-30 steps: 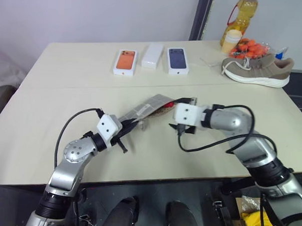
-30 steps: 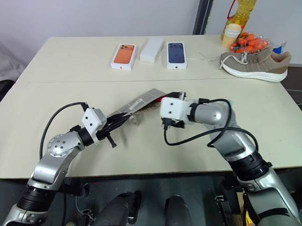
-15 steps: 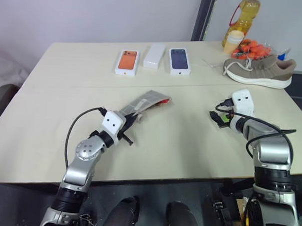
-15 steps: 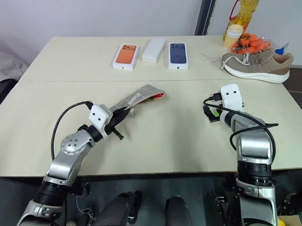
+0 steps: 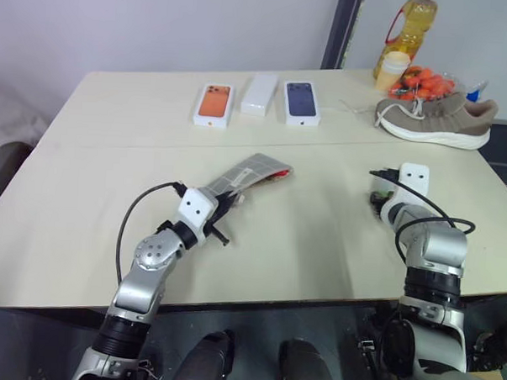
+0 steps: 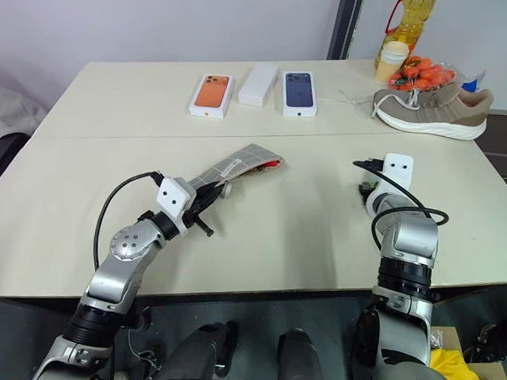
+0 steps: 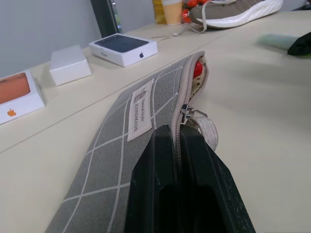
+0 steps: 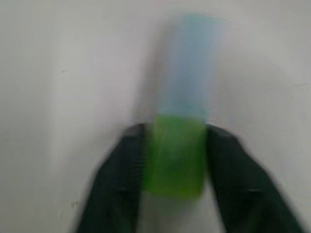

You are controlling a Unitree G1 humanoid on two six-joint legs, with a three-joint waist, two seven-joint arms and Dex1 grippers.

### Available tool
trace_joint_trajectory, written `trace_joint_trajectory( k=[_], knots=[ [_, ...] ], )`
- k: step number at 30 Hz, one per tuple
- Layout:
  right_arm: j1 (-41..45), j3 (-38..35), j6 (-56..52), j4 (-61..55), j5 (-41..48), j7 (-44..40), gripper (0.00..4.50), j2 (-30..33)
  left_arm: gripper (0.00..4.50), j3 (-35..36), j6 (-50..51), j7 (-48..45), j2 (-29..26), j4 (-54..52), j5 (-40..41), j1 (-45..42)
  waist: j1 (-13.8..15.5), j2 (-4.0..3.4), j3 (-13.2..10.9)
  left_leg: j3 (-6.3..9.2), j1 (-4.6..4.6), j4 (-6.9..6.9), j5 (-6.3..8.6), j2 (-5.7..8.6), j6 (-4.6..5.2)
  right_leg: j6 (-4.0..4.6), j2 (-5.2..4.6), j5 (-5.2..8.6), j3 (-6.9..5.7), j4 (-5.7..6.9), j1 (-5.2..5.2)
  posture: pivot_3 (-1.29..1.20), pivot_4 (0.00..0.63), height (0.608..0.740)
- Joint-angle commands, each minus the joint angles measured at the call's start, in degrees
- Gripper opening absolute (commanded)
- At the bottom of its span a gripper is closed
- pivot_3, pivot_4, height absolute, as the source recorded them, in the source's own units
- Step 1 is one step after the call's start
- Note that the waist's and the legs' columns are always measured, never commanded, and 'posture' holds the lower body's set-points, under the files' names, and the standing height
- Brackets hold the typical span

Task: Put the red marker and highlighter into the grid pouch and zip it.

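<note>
Left gripper clamped on the pouch edge by its zipper; one red marker tip inside the mouth. Right gripper is closing around one highlighter at table right. Behind: three boxes, one shoe.

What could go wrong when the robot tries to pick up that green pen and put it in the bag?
1. The right claw sits astride the stubby highlighter on the table; it may roll or slip out.
2. The grid pouch, pinched by the left claw, gapes only at its far end, where the red marker sits, so the highlighter might snag.
</note>
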State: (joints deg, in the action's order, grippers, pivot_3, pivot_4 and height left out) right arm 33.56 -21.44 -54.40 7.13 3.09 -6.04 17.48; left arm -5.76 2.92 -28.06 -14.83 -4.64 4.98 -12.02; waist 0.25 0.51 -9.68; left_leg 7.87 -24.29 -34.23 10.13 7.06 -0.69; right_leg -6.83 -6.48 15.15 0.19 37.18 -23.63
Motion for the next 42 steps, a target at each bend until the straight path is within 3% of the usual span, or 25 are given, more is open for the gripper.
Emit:
trace_joint_trajectory(
  k=[1,5,10,32,42],
  knots=[
    [-0.6,6.9,4.3,-3.8,-0.5,-4.4,0.91,3.1,0.00,1.2,-0.7,0.3,-0.6,-2.4,0.6,-0.3,-0.1,0.00,0.0,0.00,0.00,0.00,0.00,0.00,0.00,0.00,0.00,0.00,0.00,0.00,-0.01,0.00,0.150,0.740],
    [-4.2,23.2,17.7,-13.6,-4.6,-19.5,0.91,14.2,0.00,2.2,-0.6,0.0,-1.3,-1.8,1.3,-1.3,-0.7,-0.05,0.0,0.00,-0.01,0.01,0.00,0.01,0.00,-0.02,0.00,0.01,-0.02,-0.01,-0.02,0.00,0.150,0.740],
    [-6.9,26.3,21.3,-23.2,0.6,-30.9,0.91,19.8,0.00,3.0,-0.7,-0.4,-1.9,-1.1,2.0,-2.3,-1.0,-0.01,0.0,0.07,-0.01,0.01,0.02,-0.03,0.01,-0.08,0.00,0.05,-0.14,-0.04,0.05,0.00,0.150,0.740],
    [-5.9,31.9,20.1,-25.1,-1.4,-35.1,0.91,20.5,0.00,0.8,-1.3,-4.8,-2.8,-3.9,2.9,-1.6,-0.8,0.00,0.0,0.10,-0.02,-0.02,0.02,0.00,0.01,-0.07,-0.05,0.05,-0.15,-0.08,0.08,0.00,0.150,0.740],
    [-0.9,41.9,31.2,-27.6,-12.2,-43.4,0.91,29.3,0.00,-1.9,-1.0,-11.6,-6.3,-7.4,3.7,-1.1,-0.8,0.00,-0.1,0.10,-0.03,-0.01,0.03,0.00,0.01,-0.07,-0.06,0.05,-0.16,-0.12,0.08,0.00,0.150,0.740]
  ],
)
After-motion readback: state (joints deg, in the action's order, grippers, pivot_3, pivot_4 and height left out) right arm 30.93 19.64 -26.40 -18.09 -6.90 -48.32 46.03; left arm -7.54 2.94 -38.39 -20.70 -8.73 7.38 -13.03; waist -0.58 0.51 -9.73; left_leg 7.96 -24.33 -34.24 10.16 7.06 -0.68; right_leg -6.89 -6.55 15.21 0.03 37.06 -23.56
